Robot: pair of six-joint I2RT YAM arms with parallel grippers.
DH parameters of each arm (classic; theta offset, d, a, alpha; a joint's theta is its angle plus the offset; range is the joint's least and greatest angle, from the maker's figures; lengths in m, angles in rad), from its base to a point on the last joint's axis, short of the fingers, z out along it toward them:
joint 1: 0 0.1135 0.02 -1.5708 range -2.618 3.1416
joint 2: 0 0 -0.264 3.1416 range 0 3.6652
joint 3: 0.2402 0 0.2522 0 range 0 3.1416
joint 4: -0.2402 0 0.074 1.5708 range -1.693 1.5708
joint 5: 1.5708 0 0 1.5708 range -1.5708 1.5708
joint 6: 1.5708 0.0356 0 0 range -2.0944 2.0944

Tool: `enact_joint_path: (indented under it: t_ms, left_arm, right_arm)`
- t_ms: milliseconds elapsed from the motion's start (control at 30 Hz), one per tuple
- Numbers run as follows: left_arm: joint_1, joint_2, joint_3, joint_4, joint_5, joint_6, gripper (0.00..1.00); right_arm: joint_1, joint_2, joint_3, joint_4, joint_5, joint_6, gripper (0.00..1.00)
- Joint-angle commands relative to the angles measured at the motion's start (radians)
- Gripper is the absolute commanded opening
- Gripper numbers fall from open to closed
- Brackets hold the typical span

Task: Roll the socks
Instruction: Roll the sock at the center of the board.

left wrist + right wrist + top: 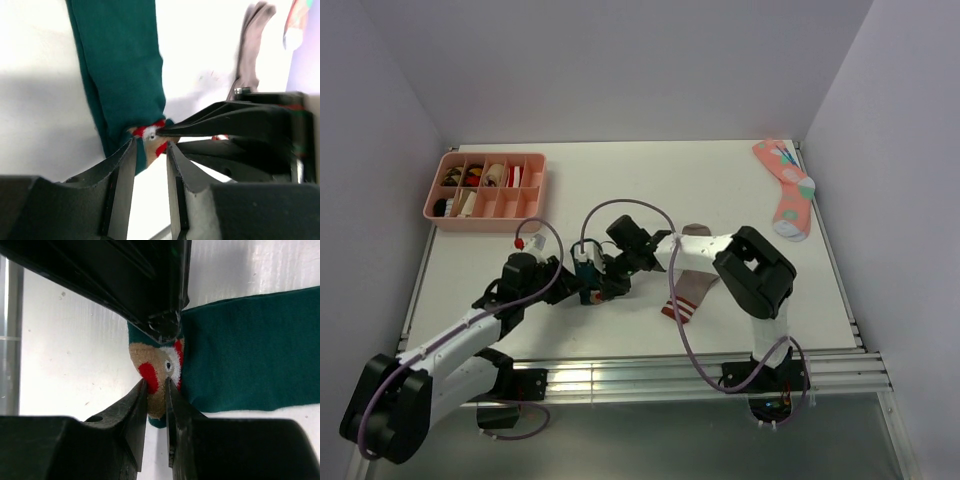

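Near the front edge of the desk (pixel 620 180), at its middle, my right gripper (pixel 156 385) pinches the bear end of the green sock (pixel 240 360) and my left gripper is open beside it, fingertips almost touching (tight quarters). The risk, as I judge it, is that both are close to the same small fold. If either moves out of step, the cloth slips free or the fingers knock together. No roll shows yet. Just to the right, the brown sock (pixel 692 290) lies under my right arm, where a sweep could drag it. Far right, a coral sock (pixel 788 190) lies well apart.
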Motion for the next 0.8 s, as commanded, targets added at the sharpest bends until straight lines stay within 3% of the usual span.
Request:
enact_joint_path:
  t_ms: [0, 300, 500, 600, 767]
  left_arm:
    - [-0.003, -0.081, -0.049, 0.041, -0.079, -0.008, 0.36]
    - [-0.015, -0.333, -0.26, 0.236, -0.127, 0.021, 0.42]
    - [-0.072, -0.453, -0.327, 0.311, -0.217, 0.046, 0.44]
    - [-0.105, -0.435, -0.33, 0.358, -0.257, 0.06, 0.46]
    - [-0.156, -0.246, -0.329, 0.492, -0.262, 0.086, 0.44]
  right_arm:
    - [-0.01, 0.055, 0.08, -0.187, -0.059, -0.016, 0.22]
    - [-0.052, 0.275, 0.388, -0.591, -0.204, -0.089, 0.23]
    - [-0.07, 0.395, 0.563, -0.768, -0.241, -0.099, 0.23]
    - [-0.081, 0.452, 0.611, -0.84, -0.284, -0.106, 0.23]
    - [-0.105, 0.498, 0.663, -0.871, -0.306, -0.085, 0.23]
